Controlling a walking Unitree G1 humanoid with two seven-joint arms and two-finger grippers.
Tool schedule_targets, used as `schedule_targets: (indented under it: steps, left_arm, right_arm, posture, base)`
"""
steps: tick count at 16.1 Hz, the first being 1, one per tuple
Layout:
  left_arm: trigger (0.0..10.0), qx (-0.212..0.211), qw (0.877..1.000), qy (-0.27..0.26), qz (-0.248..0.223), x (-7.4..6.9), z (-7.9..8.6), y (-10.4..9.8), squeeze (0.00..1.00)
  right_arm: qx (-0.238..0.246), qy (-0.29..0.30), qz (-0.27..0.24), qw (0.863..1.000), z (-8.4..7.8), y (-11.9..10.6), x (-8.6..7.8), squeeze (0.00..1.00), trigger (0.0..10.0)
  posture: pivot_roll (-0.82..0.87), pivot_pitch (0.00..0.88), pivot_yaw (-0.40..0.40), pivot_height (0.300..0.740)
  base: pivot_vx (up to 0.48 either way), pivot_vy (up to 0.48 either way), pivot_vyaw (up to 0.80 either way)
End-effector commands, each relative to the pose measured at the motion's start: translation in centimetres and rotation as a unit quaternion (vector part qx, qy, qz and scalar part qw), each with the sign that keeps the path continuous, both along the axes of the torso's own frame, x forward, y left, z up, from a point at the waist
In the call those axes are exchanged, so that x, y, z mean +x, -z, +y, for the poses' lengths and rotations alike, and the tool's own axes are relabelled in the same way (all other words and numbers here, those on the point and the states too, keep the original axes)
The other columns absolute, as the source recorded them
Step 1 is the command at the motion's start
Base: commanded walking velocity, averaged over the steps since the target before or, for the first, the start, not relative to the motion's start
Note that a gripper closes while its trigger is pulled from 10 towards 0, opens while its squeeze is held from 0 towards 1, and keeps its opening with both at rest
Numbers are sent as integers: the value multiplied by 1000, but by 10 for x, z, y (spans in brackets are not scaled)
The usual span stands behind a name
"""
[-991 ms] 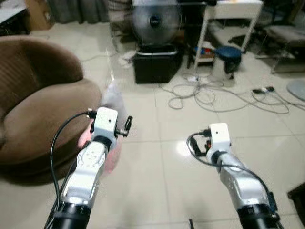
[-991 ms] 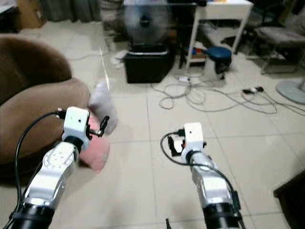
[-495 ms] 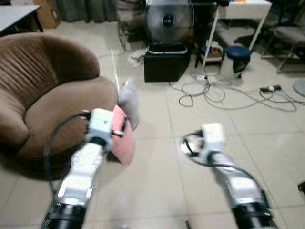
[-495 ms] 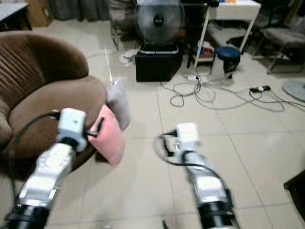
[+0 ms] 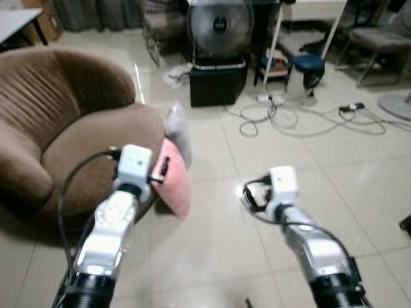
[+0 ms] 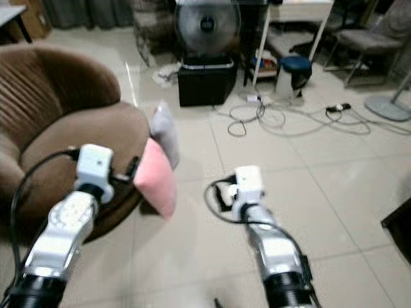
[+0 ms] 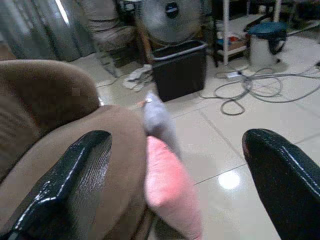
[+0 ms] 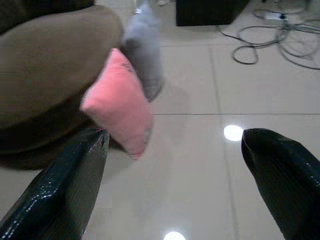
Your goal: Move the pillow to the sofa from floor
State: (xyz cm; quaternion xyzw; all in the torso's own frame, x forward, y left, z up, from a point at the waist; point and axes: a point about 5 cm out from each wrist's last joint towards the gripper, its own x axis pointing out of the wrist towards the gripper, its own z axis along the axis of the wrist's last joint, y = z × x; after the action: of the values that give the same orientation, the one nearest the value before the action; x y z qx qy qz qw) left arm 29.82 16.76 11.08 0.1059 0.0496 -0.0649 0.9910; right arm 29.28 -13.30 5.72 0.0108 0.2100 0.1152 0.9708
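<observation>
Ahead and to the left of the left tool (image 7: 170,195), the brown sofa (image 5: 51,135) curves round a low seat. The left tool's fingers (image 7: 75,185) are spread wide with nothing between them. Just beyond that tool the pink pillow (image 5: 173,178) stands on edge on the floor (image 5: 218,250), leaning against the sofa's front, with a grey pillow (image 5: 179,131) propped right behind it, also against the sofa. The right tool (image 8: 175,185) hangs over bare tile to the right of the pillows, well apart from them, its fingers (image 8: 65,185) likewise spread and empty.

The pink pillow looks soft, light and easily squashed, so it should give under a pinch and sag once lifted; a hold on its upper edge or a free corner seems best, and the fabric is unlikely to slip.

The floor is glossy pale tile throwing back lamp glare. Farther off, beyond both tools, stand a fan (image 5: 219,24) on a black box (image 5: 218,83), loose cables (image 5: 282,115), a white table (image 5: 302,19) and a blue stool (image 5: 307,64).
</observation>
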Motion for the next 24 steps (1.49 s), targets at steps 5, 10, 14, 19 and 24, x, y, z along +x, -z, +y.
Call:
schedule_targets:
  steps: [5,10,14,19,24]
  left_arm:
    - [10000,-2,1000,5,-3,1,-5,-1,0]
    - [10000,-3,1000,2,-3,1,-5,-1,0]
    - [10000,-3,1000,2,-3,1,-5,-1,0]
    - [10000,25,999,24,-6,0,-11,-1,0]
    - [10000,10,1000,-6,-8,3,-4,-2,0]
  right_arm:
    - [-11,10,-10,1000,-10,-5,4,0,10000]
    - [-10,9,-9,1000,-9,-5,5,0,10000]
    - [-9,11,-8,1000,-9,-5,5,0,10000]
    - [-10,15,-7,1000,-9,-4,5,0,10000]
    - [-12,14,-9,1000,-9,-5,6,0,10000]
  posture:
    - [23,0,20,740]
    - [28,0,16,740]
    - [28,0,16,740]
    - [24,0,21,740]
    - [24,0,21,740]
  base:
    - [0,393,0]
    - [0,395,0]
    - [0,392,0]
    - [0,-288,0]
    - [0,-96,0]
